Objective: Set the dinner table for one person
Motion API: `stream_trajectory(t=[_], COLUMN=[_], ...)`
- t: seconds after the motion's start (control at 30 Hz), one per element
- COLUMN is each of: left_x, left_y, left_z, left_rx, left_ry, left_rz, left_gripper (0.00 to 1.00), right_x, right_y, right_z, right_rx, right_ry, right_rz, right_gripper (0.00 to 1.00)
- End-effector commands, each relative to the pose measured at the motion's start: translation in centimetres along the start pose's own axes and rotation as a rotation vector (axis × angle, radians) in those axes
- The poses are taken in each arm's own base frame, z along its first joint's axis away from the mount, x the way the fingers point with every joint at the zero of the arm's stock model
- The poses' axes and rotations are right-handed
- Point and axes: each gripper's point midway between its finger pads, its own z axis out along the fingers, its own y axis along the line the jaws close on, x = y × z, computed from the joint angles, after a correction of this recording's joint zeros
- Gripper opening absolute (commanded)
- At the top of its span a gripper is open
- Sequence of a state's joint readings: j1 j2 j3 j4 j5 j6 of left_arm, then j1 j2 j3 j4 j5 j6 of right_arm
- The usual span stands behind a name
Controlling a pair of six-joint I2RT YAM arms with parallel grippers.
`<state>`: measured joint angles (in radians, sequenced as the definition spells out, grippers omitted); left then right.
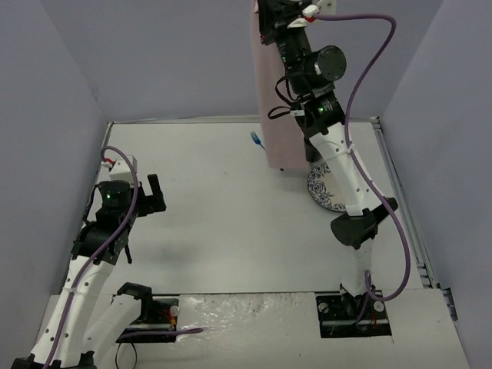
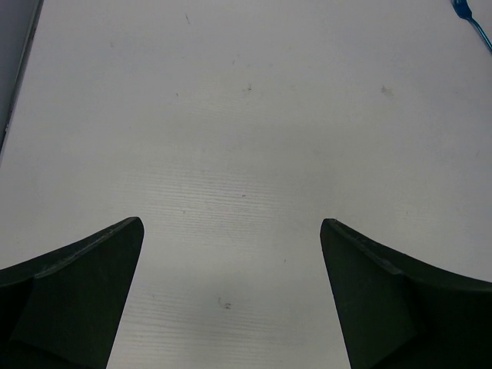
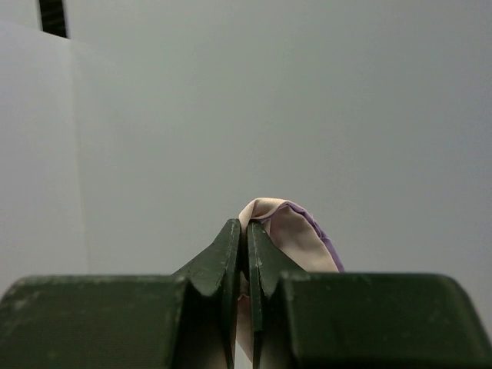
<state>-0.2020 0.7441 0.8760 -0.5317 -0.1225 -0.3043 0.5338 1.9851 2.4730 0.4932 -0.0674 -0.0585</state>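
— Where's the right end effector?
— Up high at twelve o'clock, jaws pressed together on a fold of pink cloth. The cloth hangs straight down from it, and its lower edge is low over the surface. I can't tell from here whether it touches.
— And the left end effector?
— Wide open, with nothing between its fingers. It sits out at nine o'clock, over bare white.
— What else is lying about?
— A small blue fork lies on the nine o'clock side of the hanging cloth, close by but apart from it. A plate with a blue pattern lies toward two o'clock from the middle. It's partly hidden behind the right arm, just beside the cloth's lower corner.
— And the surface itself?
— Big, white and matte, with a metal strip along its three o'clock edge. It spreads under both arms, from their bases at six o'clock to the grey wall at twelve.
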Motion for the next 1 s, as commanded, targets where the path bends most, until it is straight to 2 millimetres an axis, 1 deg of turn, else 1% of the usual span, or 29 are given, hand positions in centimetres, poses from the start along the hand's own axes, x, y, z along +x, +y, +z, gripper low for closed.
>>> stream_trajectory(t=[0.0,0.03,0.07,0.1,0.13,0.17,0.2,0.23,0.27,0.3,0.33,0.37,0.4,0.47,0.53,0.6,0.63,0.7,0.77,0.83,0.9,0.97], left_x=[-3.8,-3.8,-3.8,-3.7,-3.7,-3.6,-3.5,-3.4,-3.1,-2.6,-2.5,-1.8,-0.9,0.3,2.1,3.8,4.9,7.8,9.7,11.7,13.6,15.1], left_y=[-0.8,-0.7,-0.6,-0.5,-0.5,-0.4,-0.3,-0.4,-0.5,-0.6,-0.8,-1.0,-1.2,-1.7,-2.3,-3.0,-3.3,-3.5,-3.6,-3.5,-3.1,-2.6], left_z=[-2.6,-2.9,-3.2,-3.6,-3.9,-4.1,-4.4,-4.5,-4.7,-4.7,-4.7,-4.5,-4.2,-3.8,-3.0,-2.0,-1.3,0.1,1.2,2.1,2.9,3.6], left_rx=[0.045,0.046,0.045,0.045,0.044,0.044,0.044,0.047,0.054,0.063,0.072,0.079,0.084,0.095,0.111,0.133,0.133,0.118,0.091,0.058,0.012,-0.031], left_ry=[-0.104,-0.106,-0.103,-0.104,-0.104,-0.103,-0.101,-0.096,-0.087,-0.070,-0.064,-0.040,-0.010,0.030,0.084,0.131,0.166,0.258,0.319,0.379,0.430,0.449], left_rz=[-0.045,-0.046,-0.047,-0.050,-0.052,-0.053,-0.055,-0.058,-0.060,-0.070,-0.079,-0.095,-0.111,-0.170,-0.222,-0.268,-0.292,-0.320,-0.363,-0.378,-0.387,-0.416], left_gripper=[0.97,0.97,0.97,0.97,0.97,0.97,0.97,0.97,0.97,0.97,0.97,0.97,0.97,0.97,0.97,0.97,0.97,0.97,0.97,0.97,0.97,0.97], right_x=[-7.1,-7.4,-8.4,-7.7,-5.9,-2.9,-2.3,-2.6,1.3,6.5,5.7,8.3,11.6,17.4,20.8,22.8,23.5,24.7,25.0,25.3,25.5,25.6], right_y=[4.1,5.0,5.8,6.2,6.8,7.2,6.9,6.3,5.8,6.1,5.5,5.4,5.3,4.8,4.2,2.4,1.5,0.0,-0.9,-1.3,-1.5,-1.4], right_z=[-0.2,-0.6,-1.0,-1.5,-1.9,-2.6,-3.7,-4.6,-7.2,-9.8,-10.2,-12.5,-15.6,-22.4,-28.4,-33.1,-35.5,-40.1,-42.6,-44.4,-45.6,-46.3], right_rx=[-0.098,-0.114,-0.124,-0.126,-0.131,-0.132,-0.115,-0.089,-0.059,-0.059,-0.034,-0.021,-0.010,0.050,0.119,0.234,0.301,0.391,0.460,0.489,0.501,0.510], right_ry=[-0.214,-0.214,-0.226,-0.199,-0.158,-0.088,-0.059,-0.051,0.051,0.168,0.164,0.241,0.338,0.518,0.635,0.716,0.762,0.857,0.896,0.934,0.962,0.971], right_rz=[0.048,0.056,0.059,0.050,0.041,0.035,0.035,0.041,0.045,0.050,0.053,0.065,0.078,0.134,0.179,0.175,0.168,0.146,0.151,0.141,0.140,0.155], right_gripper=[0.00,0.00,0.00,0.00,0.00,0.00,0.00,0.00,0.00,0.00,0.00,0.00,0.00,0.00,0.00,0.00,0.00,0.00,0.00,0.00,0.00,0.00])
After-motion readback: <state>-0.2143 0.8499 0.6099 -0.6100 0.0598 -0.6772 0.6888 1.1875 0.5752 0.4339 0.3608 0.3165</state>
